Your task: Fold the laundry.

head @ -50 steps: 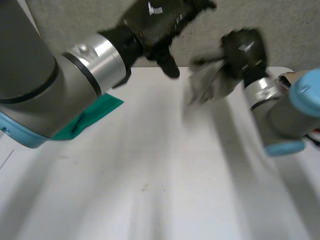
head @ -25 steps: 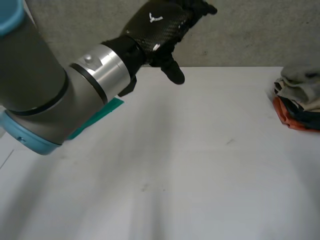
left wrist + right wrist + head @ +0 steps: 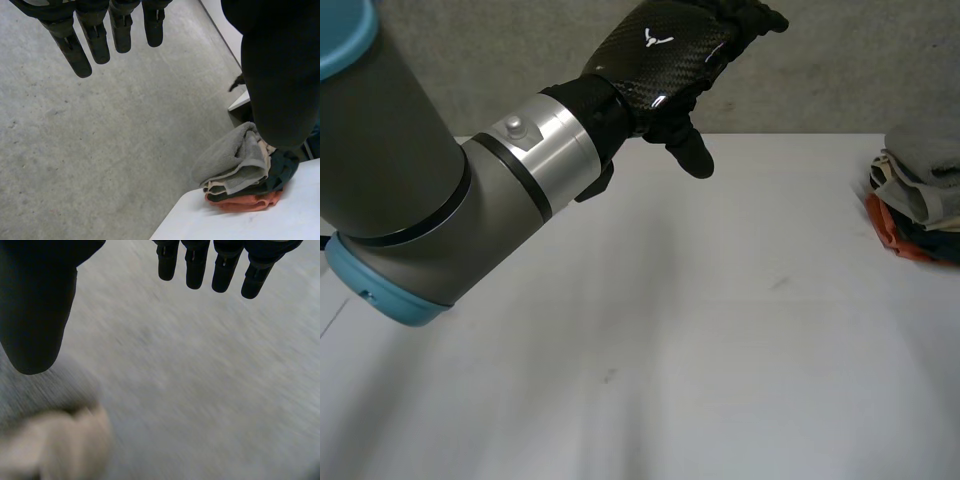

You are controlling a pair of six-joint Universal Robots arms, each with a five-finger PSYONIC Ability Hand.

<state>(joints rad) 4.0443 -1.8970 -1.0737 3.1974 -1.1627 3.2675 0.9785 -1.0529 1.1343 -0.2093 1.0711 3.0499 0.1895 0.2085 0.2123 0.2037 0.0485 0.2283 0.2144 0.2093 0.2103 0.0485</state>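
A stack of folded laundry (image 3: 912, 210) sits at the table's far right edge. A grey towel (image 3: 926, 158) lies on top, over beige, dark and orange pieces. My left hand (image 3: 665, 50) is raised above the table's back edge, open, with straight fingers (image 3: 95, 42) and nothing in it. In the left wrist view the stack (image 3: 240, 172) lies beyond the thumb, on the table's corner. My right hand (image 3: 227, 262) is open and empty, fingers straight. A grey cloth (image 3: 30, 395) and a beige fold (image 3: 55, 445) lie below its thumb.
The white table (image 3: 720, 330) spreads bare across the middle and front. My left arm (image 3: 410, 200) covers the table's left back part. Grey concrete floor (image 3: 100, 150) lies beyond the table's far edge.
The right hand carried a grey cloth from the back middle to the right, left the head view and opened. The grey towel now tops the stack. The left hand shifted slightly right.
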